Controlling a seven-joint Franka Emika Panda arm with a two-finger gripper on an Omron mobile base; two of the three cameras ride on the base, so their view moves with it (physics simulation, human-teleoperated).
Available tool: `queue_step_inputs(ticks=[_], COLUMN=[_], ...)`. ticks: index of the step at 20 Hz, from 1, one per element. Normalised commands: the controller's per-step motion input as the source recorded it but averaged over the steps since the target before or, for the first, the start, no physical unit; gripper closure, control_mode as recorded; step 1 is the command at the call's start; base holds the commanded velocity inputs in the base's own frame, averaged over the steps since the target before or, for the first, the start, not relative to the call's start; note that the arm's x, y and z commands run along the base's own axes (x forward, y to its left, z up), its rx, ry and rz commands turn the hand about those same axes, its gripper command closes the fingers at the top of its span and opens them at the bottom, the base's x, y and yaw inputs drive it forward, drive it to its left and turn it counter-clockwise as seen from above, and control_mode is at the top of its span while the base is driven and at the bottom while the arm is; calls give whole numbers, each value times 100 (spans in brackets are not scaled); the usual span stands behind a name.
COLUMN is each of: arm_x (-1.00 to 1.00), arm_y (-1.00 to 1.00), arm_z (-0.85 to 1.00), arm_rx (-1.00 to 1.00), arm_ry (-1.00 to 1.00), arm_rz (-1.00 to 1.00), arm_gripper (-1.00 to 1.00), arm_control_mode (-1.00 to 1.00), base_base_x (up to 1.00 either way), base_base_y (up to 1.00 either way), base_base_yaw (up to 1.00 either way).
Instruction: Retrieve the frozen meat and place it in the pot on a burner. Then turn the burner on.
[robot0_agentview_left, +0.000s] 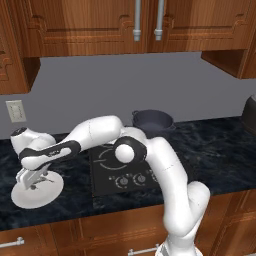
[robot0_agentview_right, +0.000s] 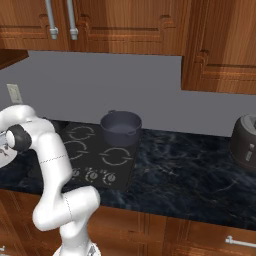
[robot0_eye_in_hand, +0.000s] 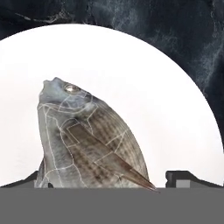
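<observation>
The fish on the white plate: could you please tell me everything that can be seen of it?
The fish is grey and scaly, with a pale eye, thin white lines across its body and a brownish fin along its side. It lies flat on its side on the white plate, which sits on the dark marbled counter. The end effector is open, its tips flanking the fish.

I see a dark marbled counter (robot0_agentview_left: 220, 155) running under the wooden cabinets, with a black cooktop (robot0_agentview_left: 117, 172) set into it. A white plate (robot0_agentview_left: 37, 192) lies on the counter left of the cooktop, and the pot (robot0_agentview_right: 121, 128) stands on a rear burner. At the counter's right end sits a dark rounded appliance (robot0_agentview_right: 245, 142).
</observation>
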Motion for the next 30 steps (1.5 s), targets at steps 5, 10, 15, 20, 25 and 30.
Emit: queue_step_inputs(ticks=[5, 10, 15, 20, 25, 30], arm_x=[0, -2, -13, -20, -13, -6], arm_y=[0, 0, -14, -23, -57, -81], arm_z=[-13, -6, 8, 15, 18, 39], arm_rx=[0, 0, 8, 15, 20, 19], arm_ry=[0, -3, -11, -10, -3, 3], arm_rz=[0, 0, 0, -1, -9, -23], arm_gripper=[100, 100, 100, 100, 100, 100], arm_control_mode=[-100, -100, -100, -100, -100, -100], base_base_x=[0, 0, 0, 0, 0, 0], base_base_y=[0, 0, 0, 0, 0, 0], base_base_yaw=[0, 0, 0, 0, 0, 0])
